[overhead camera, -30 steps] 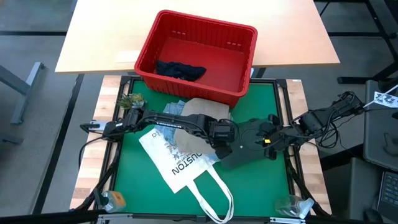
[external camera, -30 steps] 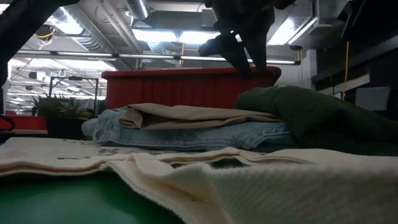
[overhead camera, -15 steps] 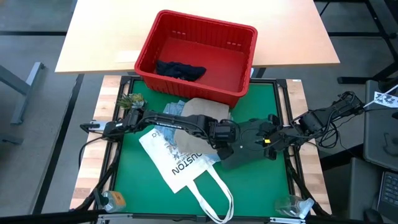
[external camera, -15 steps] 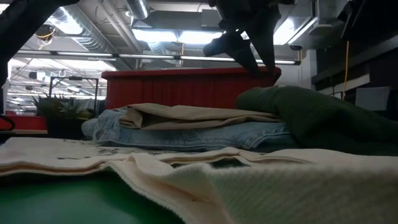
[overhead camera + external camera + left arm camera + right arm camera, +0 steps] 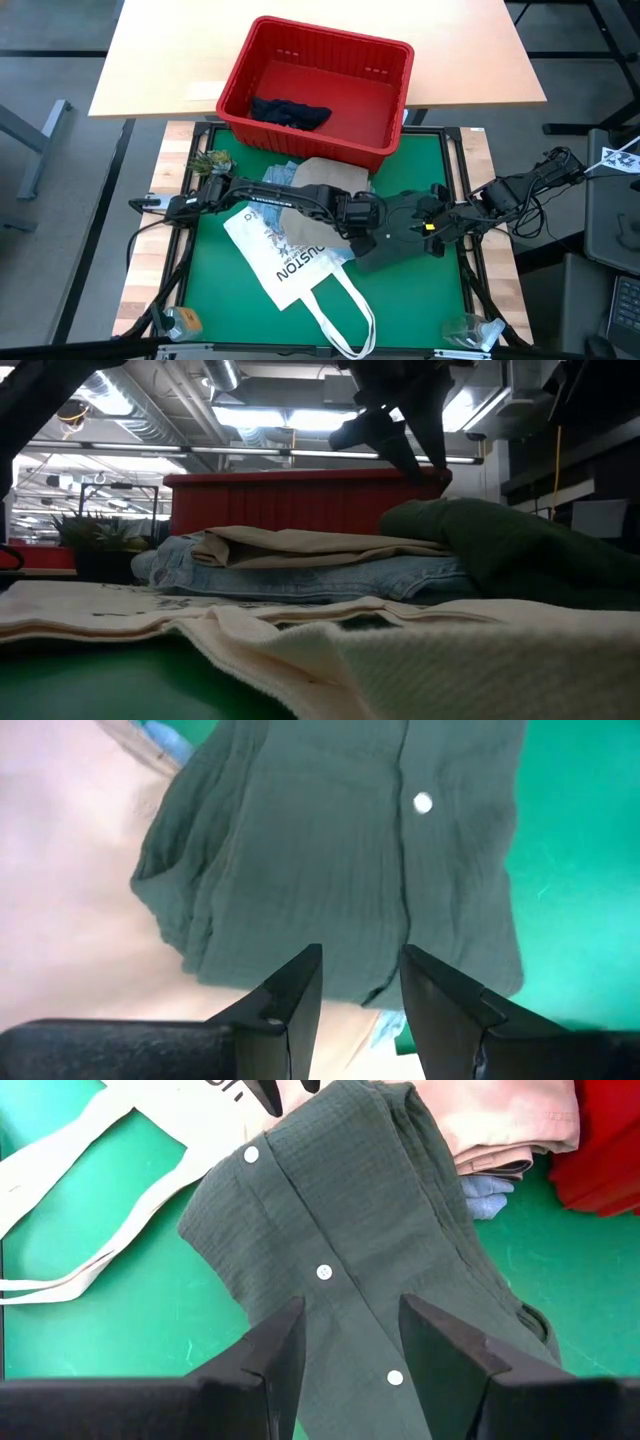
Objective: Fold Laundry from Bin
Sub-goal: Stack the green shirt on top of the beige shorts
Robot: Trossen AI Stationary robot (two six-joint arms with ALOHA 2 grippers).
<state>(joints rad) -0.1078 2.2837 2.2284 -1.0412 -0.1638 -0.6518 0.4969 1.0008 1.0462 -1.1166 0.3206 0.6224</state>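
Hands both over dark olive shirt (image 5: 400,232) mid-tabletop: left hand (image 5: 360,985) fingers parted, gripping nothing; right hand (image 5: 350,1335) likewise parted and empty above button placket. Shirt smooth and flat, buttons in slanting row. Beside it, beige cloth (image 5: 330,180) atop blue jeans (image 5: 282,172). White tote bag (image 5: 285,255) reads "HOUSTON", handles toward front edge. Red bin (image 5: 315,90) behind, on wooden tabletop (image 5: 160,60), holds navy garment (image 5: 290,112).

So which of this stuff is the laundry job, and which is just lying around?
Part of the job:
- red bin
- navy shorts in it
- olive shirt
- beige cloth
- jeans
- white HOUSTON tote bag
- left claw and right claw, open above the shirt

Just lying about:
- small plant
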